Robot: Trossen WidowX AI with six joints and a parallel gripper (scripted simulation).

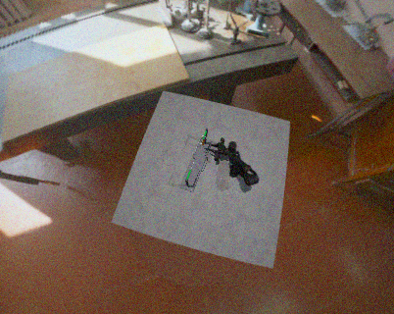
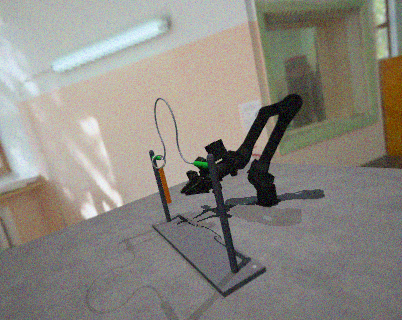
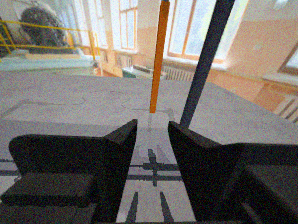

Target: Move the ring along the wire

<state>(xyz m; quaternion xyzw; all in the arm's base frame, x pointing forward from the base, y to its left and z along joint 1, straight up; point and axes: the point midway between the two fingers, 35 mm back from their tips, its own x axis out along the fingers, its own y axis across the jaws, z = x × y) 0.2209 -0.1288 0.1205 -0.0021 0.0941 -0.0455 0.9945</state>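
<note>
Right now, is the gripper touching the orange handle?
Apart. The wrist view shows the handle hanging beyond the gripper, with bare table between its lower end and the fingertips. Nothing sits between the fingers.
</note>
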